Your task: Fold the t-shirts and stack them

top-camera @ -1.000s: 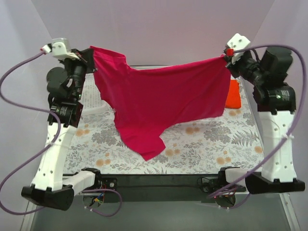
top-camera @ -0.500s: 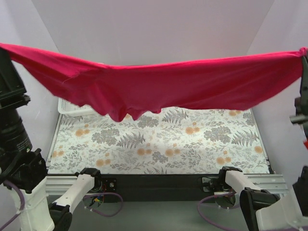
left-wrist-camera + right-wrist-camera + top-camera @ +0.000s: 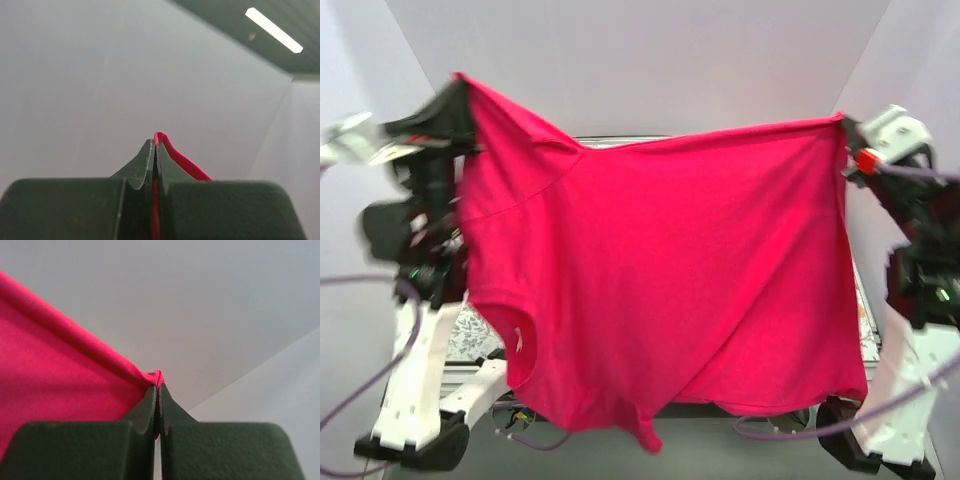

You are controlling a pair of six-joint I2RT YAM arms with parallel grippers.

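Magenta-pink t-shirt [image 3: 660, 290] hangs spread wide, left pincer [image 3: 156, 150] clamped on one upper corner, right pincer [image 3: 158, 391] clamped on the other

The left arm [image 3: 415, 365] and right arm [image 3: 910, 370] both stand reared up high, at the left and right sides. The left gripper [image 3: 156, 144] and right gripper [image 3: 158, 388] have their jaws pressed together, each pinching an upper corner of the magenta-pink t-shirt [image 3: 670, 270].
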